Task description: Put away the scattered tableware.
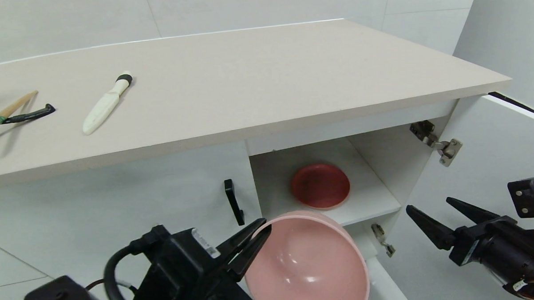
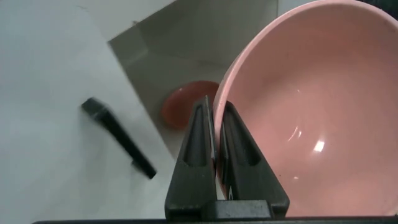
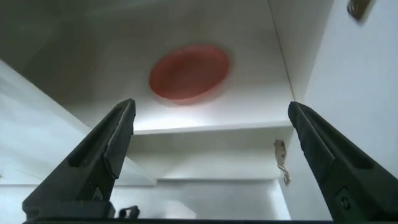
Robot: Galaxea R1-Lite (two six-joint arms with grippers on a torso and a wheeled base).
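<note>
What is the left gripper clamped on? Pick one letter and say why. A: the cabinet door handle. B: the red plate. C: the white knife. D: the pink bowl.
D: the left gripper pinches the rim of the pink bowl, while the red plate lies apart on the cabinet shelf.

bowl [image 1: 306, 259] — pale pink | plate [image 1: 320, 185] — red | knife [image 1: 107, 104] cream, black band | countertop [image 1: 269, 79] beige | cabinet handle [image 1: 234, 202] black

The open cupboard's shelf [image 1: 375, 206] has a red plate [image 1: 320, 185] at its middle, with bare room either side of the plate. In front of the plate, a pink bowl [image 1: 306, 259] partly blocks the opening. The swung-open door [image 1: 494, 168] stands to the plate's right.
</note>
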